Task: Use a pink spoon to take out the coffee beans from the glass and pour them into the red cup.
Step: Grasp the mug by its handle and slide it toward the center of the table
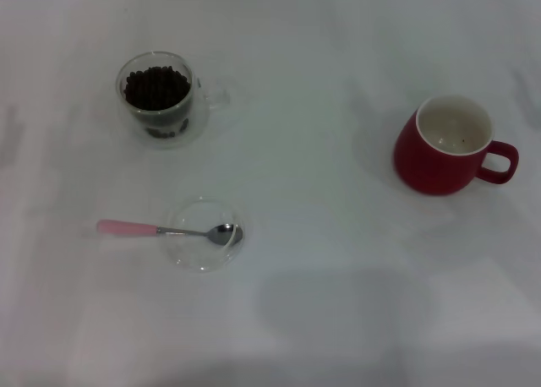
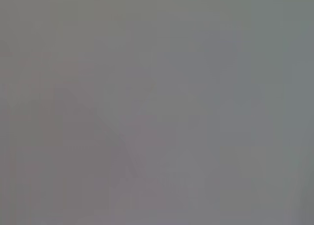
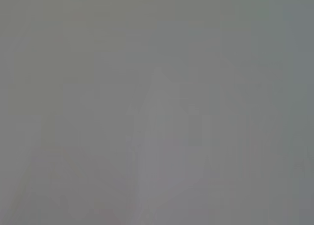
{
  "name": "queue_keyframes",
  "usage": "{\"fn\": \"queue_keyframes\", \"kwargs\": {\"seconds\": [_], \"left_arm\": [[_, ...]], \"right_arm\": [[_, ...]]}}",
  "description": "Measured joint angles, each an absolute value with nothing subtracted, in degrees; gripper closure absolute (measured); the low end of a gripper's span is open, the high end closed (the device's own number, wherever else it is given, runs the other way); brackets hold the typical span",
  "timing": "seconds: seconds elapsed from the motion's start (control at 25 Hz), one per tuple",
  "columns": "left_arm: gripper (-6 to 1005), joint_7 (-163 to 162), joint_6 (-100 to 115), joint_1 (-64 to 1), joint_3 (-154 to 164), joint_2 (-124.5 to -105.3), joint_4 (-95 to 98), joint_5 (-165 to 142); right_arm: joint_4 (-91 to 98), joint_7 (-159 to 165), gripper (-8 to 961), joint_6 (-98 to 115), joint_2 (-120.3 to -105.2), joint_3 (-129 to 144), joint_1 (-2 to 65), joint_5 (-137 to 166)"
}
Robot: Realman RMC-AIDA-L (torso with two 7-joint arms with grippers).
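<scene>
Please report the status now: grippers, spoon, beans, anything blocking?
Neither gripper in view. Spoon untouched, bowl resting in clear dish, handle off it toward robot's left. Beans still in glass; red cup upright. Nothing blocking.

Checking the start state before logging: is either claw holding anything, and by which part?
Nothing is held: no claw is in view, and the pink spoon lies untouched across the glass dish.
</scene>
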State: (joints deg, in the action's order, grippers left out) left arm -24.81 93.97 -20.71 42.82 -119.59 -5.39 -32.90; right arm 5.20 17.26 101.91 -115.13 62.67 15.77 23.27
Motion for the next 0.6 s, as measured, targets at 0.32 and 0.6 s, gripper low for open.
{"fn": "queue_keyframes", "kwargs": {"seconds": [0.32,0.6], "left_arm": [[137,-26.59,94.11,-21.68,42.78,-119.46,-5.38,-33.21],[138,-27.74,94.53,-22.63,42.89,-119.49,-5.08,-35.39]], "right_arm": [[4.92,17.14,310,101.14,-115.22,63.08,16.15,23.59],[4.63,17.43,318,101.38,-115.31,63.13,16.2,23.4]]}}
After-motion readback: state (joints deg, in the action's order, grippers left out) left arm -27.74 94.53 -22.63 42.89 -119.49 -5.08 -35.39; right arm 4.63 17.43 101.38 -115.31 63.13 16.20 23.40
